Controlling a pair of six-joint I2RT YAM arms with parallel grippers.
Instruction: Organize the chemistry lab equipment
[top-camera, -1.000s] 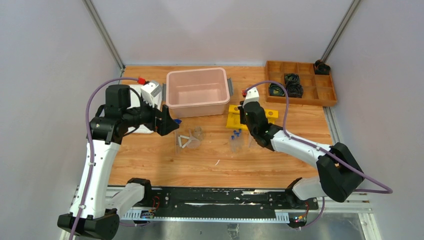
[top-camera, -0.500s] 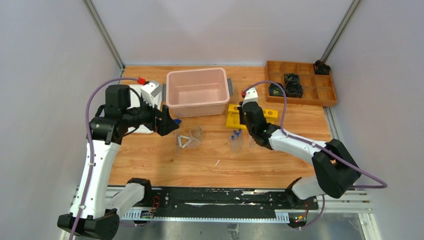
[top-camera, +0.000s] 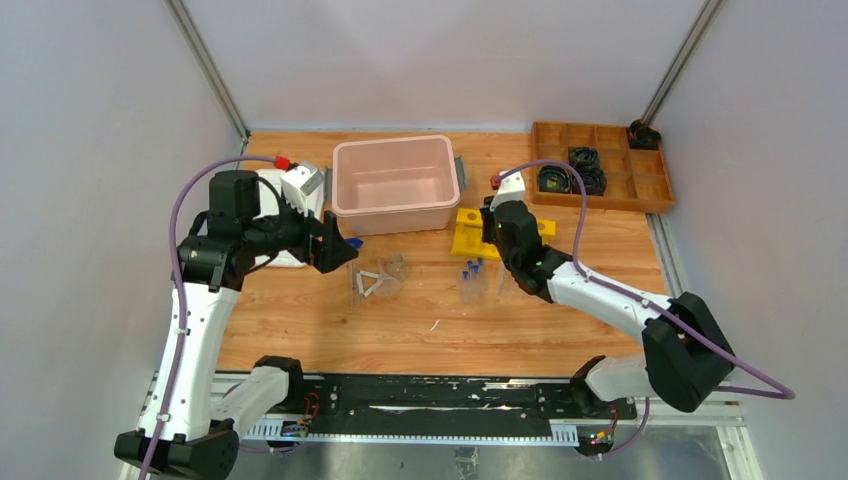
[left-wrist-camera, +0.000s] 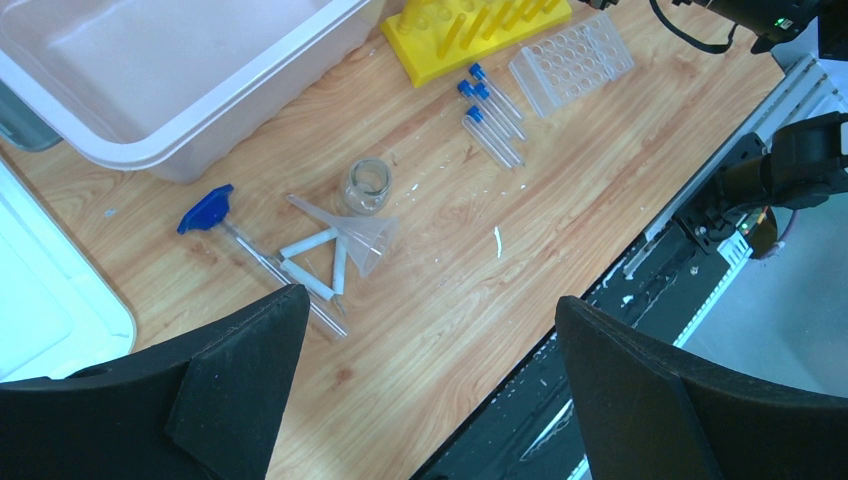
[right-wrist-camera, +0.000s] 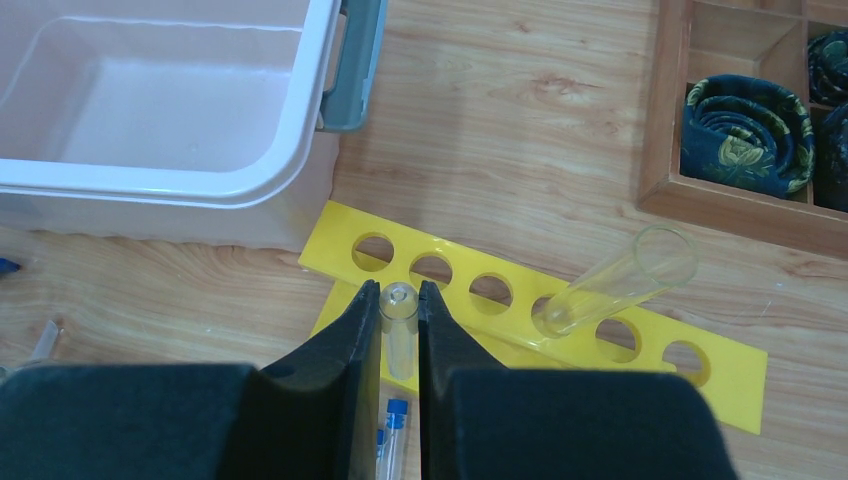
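Two arms, bases at the bottom of the top view. L gripper (left-wrist-camera: 425, 300) hangs over the table left of centre, fingers spread wide, nothing btwn them.

Below it, L wrist view, nearest first:
- small white chip (left-wrist-camera: 497, 240) on bare wood, right of centre
- funnel (left-wrist-camera: 370, 238) on its side at centre, just beside a triangle of white sticks (left-wrist-camera: 310, 262)
- thin rod (left-wrist-camera: 262, 258) w/ a blue end, running diagonally at left of those
- clear beaker (left-wrist-camera: 366, 185) upright just beyond the funnel; touching or not, can't tell
- several blue-capped tubes (left-wrist-camera: 490, 120) lying side by side at upper centre, apart from the beaker
- clear rack (left-wrist-camera: 572, 62) flat on the table, just right of the tubes

R gripper (right-wrist-camera: 399, 300) is further up, at centre-right of the top view. Its fingers are pinched on a small clear tube (right-wrist-camera: 399, 330), open end showing at the tips. It sits over the near edge of the yellow six-hole rack (right-wrist-camera: 650, 345), btwn the first two holes from the left. One more blue-capped tube shows under the fingers at the bottom of the R wrist view. A wider clear tube (right-wrist-camera: 620, 280) leans in the rack's fourth hole.

Beyond the rack: pink bin (right-wrist-camera: 150, 185) at upper left. Brown wooden tray (right-wrist-camera: 665, 110) at upper right, w/ dark rolled parts (right-wrist-camera: 745, 130) in its compartments.
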